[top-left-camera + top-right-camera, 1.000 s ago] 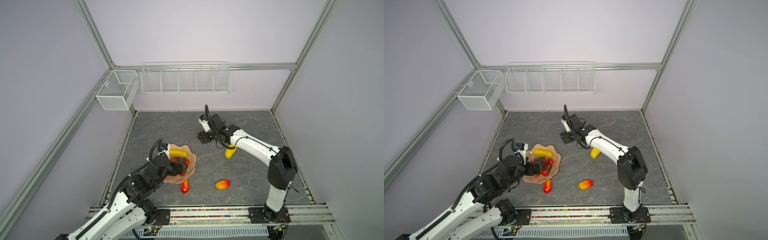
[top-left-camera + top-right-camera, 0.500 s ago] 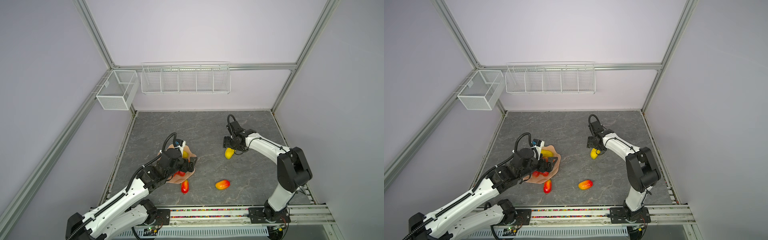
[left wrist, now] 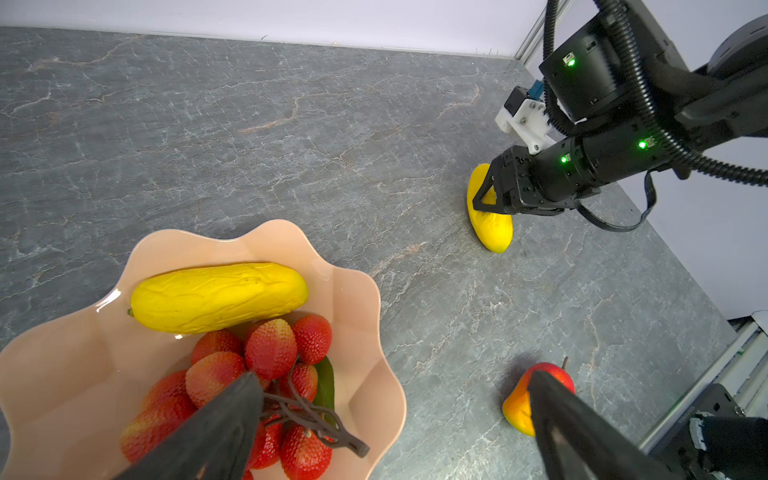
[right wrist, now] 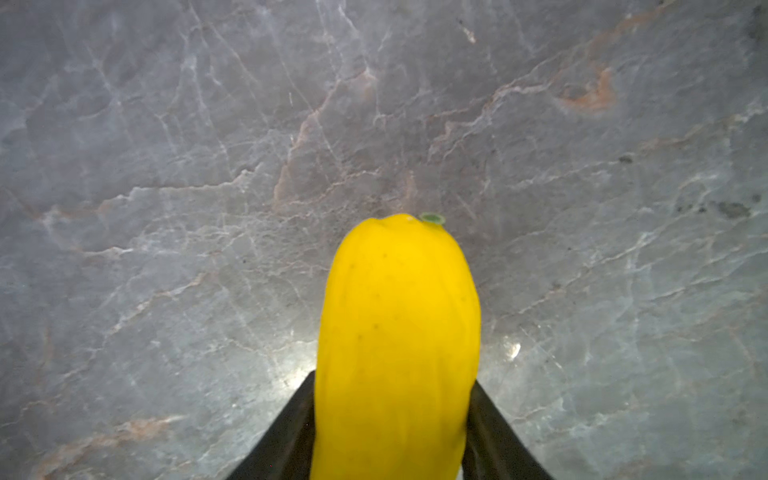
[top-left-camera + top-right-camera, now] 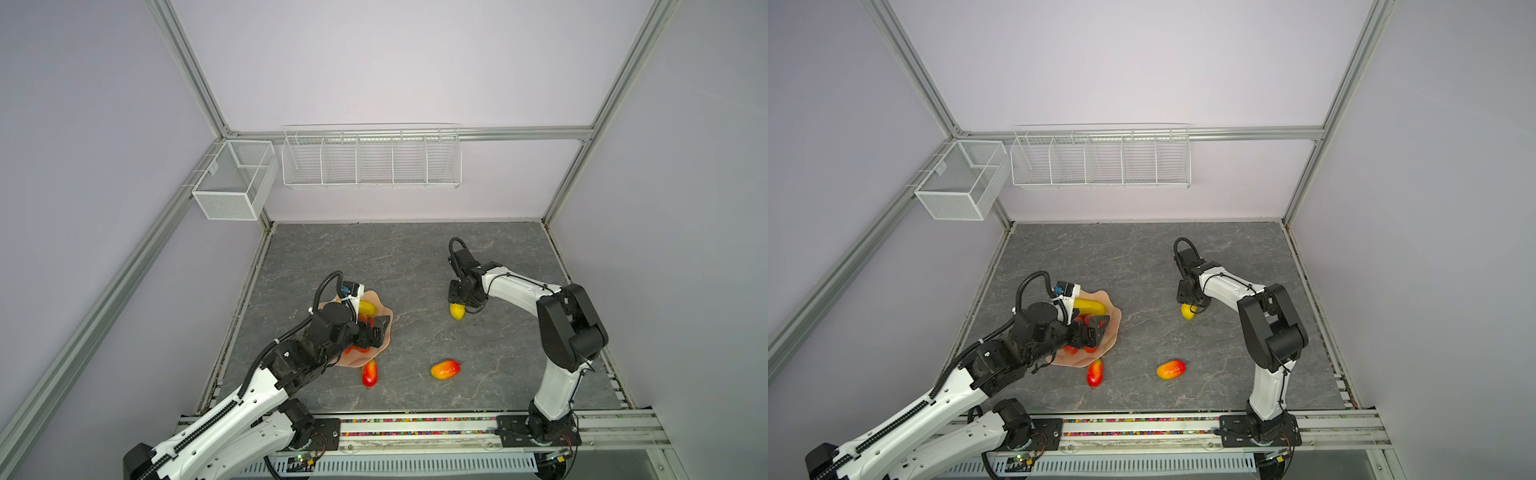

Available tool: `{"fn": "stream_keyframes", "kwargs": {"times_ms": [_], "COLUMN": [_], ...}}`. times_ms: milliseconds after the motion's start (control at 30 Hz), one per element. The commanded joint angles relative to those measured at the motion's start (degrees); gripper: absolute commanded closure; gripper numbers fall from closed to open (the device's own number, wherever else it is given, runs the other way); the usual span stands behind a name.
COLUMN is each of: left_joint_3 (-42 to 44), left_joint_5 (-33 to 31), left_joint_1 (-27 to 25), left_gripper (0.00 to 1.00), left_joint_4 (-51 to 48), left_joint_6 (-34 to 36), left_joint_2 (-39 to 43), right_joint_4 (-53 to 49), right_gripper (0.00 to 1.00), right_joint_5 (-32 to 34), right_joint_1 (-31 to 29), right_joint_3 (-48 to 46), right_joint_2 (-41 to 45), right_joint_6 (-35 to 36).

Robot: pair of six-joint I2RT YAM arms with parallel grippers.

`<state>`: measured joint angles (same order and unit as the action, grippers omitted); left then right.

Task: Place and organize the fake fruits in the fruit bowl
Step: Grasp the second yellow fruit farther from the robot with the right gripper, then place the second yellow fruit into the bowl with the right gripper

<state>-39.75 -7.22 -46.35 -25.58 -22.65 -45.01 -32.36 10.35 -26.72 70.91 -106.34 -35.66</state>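
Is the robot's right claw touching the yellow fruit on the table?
Touching. In the right wrist view, the right gripper's two black fingers press against both sides of the yellow fruit, with no gap showing.

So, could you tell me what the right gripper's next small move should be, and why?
Probably lift straight up. The right gripper sits around the yellow fruit, its fingers against both sides, and the fruit lies on the table, away from the bowl.

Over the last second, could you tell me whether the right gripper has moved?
Yes: the right gripper moved from left of the loose yellow fruit to around it.
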Motion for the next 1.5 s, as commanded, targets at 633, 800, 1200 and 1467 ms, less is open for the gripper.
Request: {"fn": "stream_keyframes", "kwargs": {"times_ms": [633,800,1200,1467], "left_joint_3": [-3.66,-3.58,-2.55,-2.35], "left_joint_5": [-6.61,-6.49,-7.09,-6.69], "left_joint_1": [0.12,0.12,0.17,0.12], "left_gripper": [0.01,0.01,0.01,0.01], "left_joint_4": [-17.81,-18.64,-20.12,-20.12], "left_joint_6": [-8.26,-8.34,-8.77,-9.04], "left_joint_2": [11.57,12.1,15.28,15.68], "right_joint_4": [12.52,12.14,11.54,10.44], "right_gripper": [0.57,0.57,0.54,0.39], "right_joint_5": [-10.34,-10.72,-12.64,-12.11], "right_joint_1": [-26.25,-28.3,-29.75,-30.26], "right_joint_3": [5.36,8.63,10.91,11.27], "right_joint_2": [6.26,2.3,-2.76,-2.61], "right_joint_6": [-10.66,-10.61,-10.94,-10.84]}}
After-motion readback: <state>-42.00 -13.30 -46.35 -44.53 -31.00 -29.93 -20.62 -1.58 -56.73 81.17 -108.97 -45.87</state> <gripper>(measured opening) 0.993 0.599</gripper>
